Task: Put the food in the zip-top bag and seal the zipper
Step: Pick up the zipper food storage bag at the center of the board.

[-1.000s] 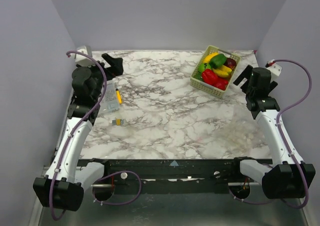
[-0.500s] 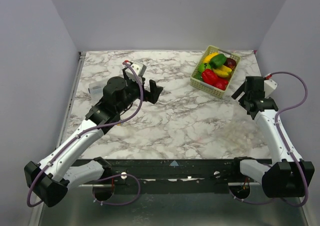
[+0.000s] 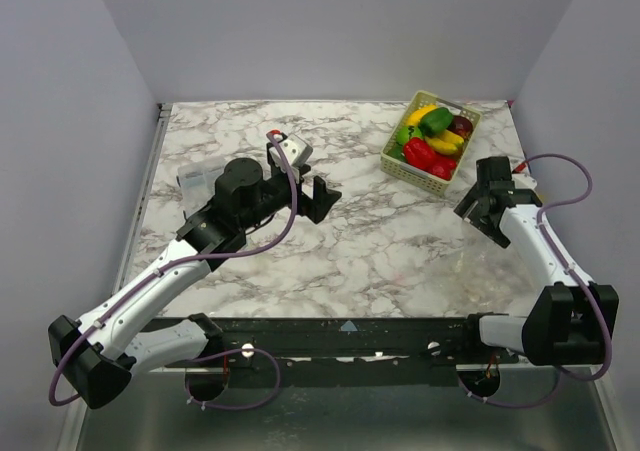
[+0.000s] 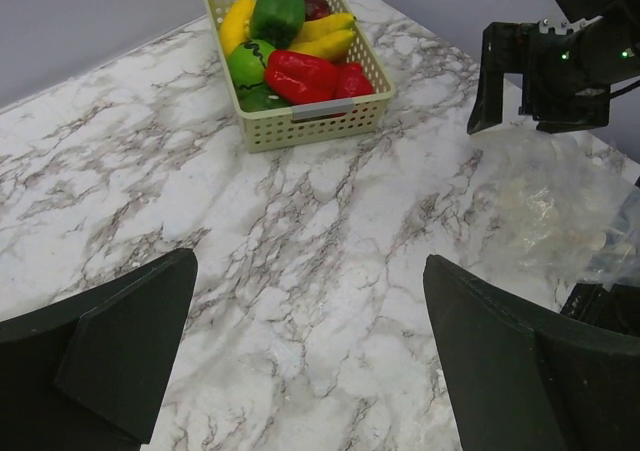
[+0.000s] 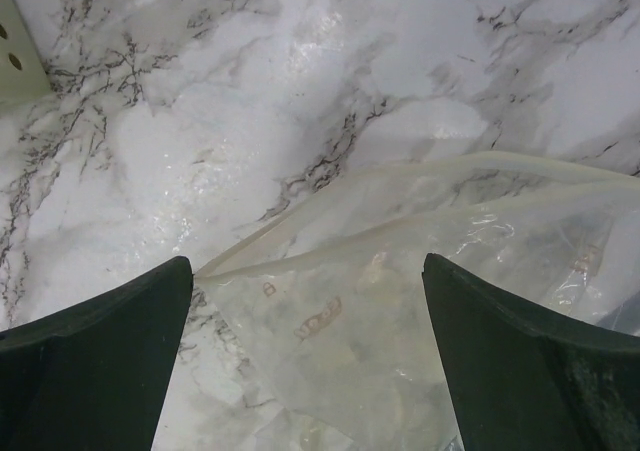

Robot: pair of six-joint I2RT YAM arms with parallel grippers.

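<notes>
Swung inward, the wide-open, empty right gripper (image 3: 477, 203) now hangs over the clear crinkly plastic zip-top bag (image 5: 380, 311) lying directly beneath.

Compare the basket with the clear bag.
The basket is a pale-green lattice box; the bag is clear, thin and crinkled. The basket is full of toy food; the bag shows none inside. The basket stands on upright walls; the bag lies flat. Both rest on the marble table.
</notes>
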